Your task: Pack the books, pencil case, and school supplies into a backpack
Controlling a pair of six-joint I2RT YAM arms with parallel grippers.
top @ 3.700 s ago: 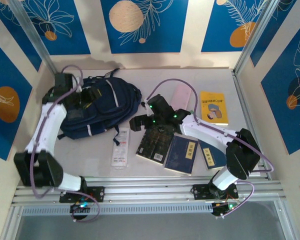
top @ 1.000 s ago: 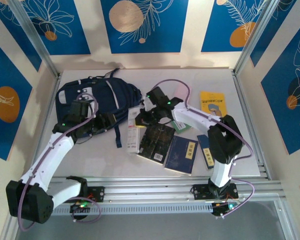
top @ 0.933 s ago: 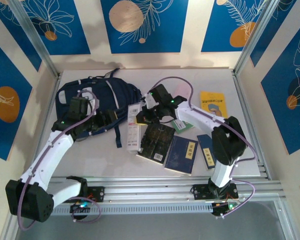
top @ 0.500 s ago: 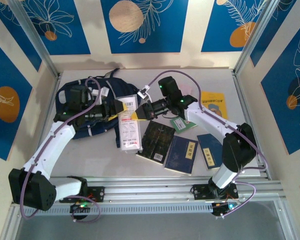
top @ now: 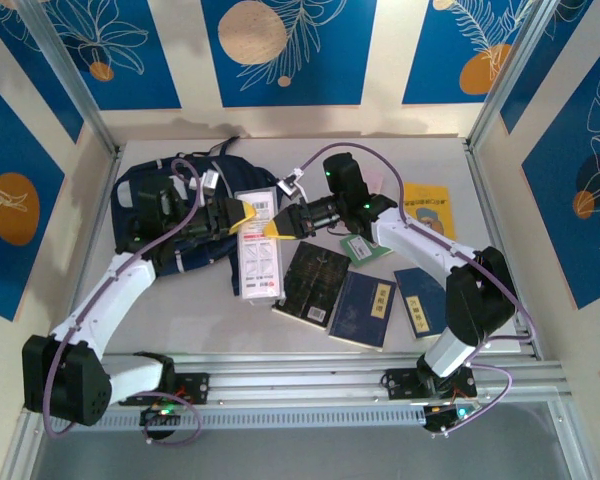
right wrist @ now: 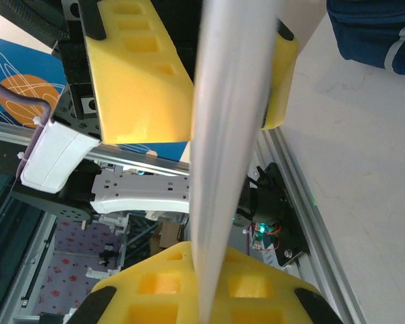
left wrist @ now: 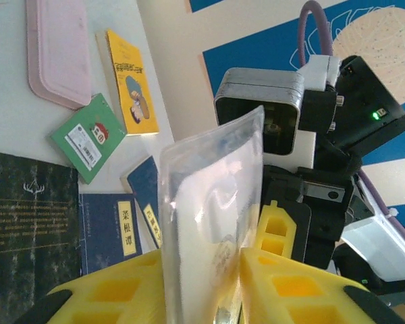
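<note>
White with red print, long and flat: found the packet held clear of the table, between the backpack and the black book. Saw its upper end flanked from two sides, with the left tool closing around it from the backpack side and the right tool closed hard on the same end from the other, yellow fingers pressed against the plastic. Noted on the table, past the black book, a navy book and a second navy book, a small green book below the right arm, and a yellow book farther right. Spotted the pink pencil case lying just beside the green and yellow ones in the left wrist view.
</note>
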